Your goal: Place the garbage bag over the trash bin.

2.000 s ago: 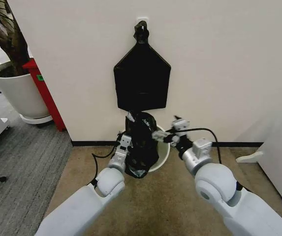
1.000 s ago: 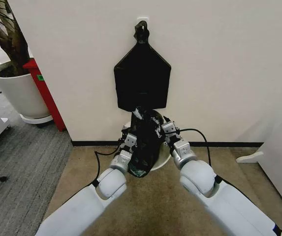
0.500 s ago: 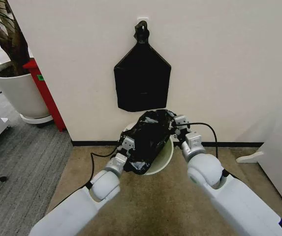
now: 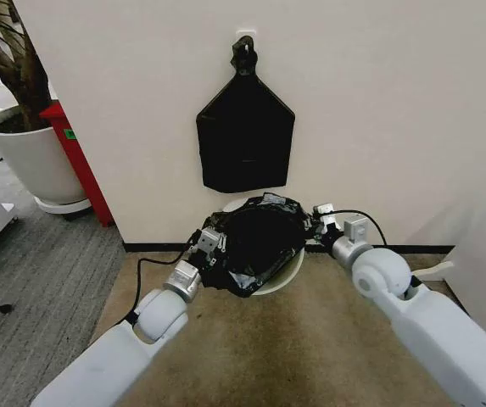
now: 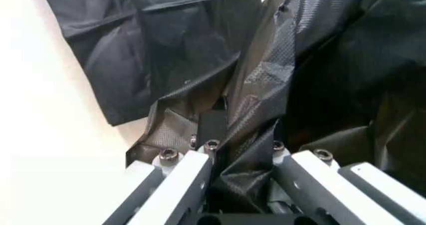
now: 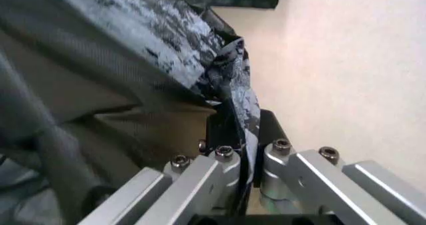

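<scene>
The glossy black garbage bag [image 4: 258,240] is stretched wide between my two grippers above the cream-white trash bin [image 4: 287,278], hiding most of the bin's mouth; only part of the rim shows. My left gripper [image 4: 209,244] is shut on the bag's left edge, and the left wrist view shows crinkled bag film [image 5: 256,100] pinched between the fingers [image 5: 178,177]. My right gripper [image 4: 319,219] is shut on the bag's right edge near the wall, with a fold of bag [image 6: 230,93] caught between its fingers [image 6: 199,180].
A flat black bundle with a knotted top [image 4: 244,140] hangs on the wall just above the bin. A large white plant pot [image 4: 26,157] and a red panel [image 4: 77,161] stand at the left. Tan carpet [image 4: 268,348] lies in front; a white cabinet [image 4: 484,254] is at right.
Both grippers have moved apart, left outward to the left and right outward to the right, pulling the bag from a narrow hanging bundle into a wide open sheet over the bin.
</scene>
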Motion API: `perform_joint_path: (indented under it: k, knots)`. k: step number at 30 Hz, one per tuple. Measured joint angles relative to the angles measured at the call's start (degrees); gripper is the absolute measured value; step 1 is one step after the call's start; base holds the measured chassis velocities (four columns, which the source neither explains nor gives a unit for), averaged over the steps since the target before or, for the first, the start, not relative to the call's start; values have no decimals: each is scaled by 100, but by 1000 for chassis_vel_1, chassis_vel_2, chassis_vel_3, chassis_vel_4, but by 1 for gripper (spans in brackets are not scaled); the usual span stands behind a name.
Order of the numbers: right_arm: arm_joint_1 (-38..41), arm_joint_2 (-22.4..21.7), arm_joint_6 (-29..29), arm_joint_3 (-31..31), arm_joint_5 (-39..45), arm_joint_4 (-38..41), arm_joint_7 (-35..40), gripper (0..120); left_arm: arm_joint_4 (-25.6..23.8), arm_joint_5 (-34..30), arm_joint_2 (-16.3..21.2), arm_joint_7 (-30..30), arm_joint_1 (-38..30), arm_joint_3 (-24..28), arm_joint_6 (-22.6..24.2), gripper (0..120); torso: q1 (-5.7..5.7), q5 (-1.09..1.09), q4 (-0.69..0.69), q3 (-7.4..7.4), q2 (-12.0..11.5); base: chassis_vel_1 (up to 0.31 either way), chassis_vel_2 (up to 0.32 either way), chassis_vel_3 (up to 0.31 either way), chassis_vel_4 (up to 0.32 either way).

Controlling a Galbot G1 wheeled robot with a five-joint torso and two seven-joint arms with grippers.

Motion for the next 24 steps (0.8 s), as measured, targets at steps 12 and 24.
perform_joint_path:
  k: [12,24]
  knots:
    - [-198,-183,610,418,546,-816,-2341,0,143,-1380,-152,55,-6,-168,-220,1,0,-1,0,0,0,0,0,0,0]
    - [-385,-70,1578,595,377,-1346,-3291,0,90,-3462,-322,-259,-33,-247,-40,1,0,-1,0,0,0,0,0,0,0]
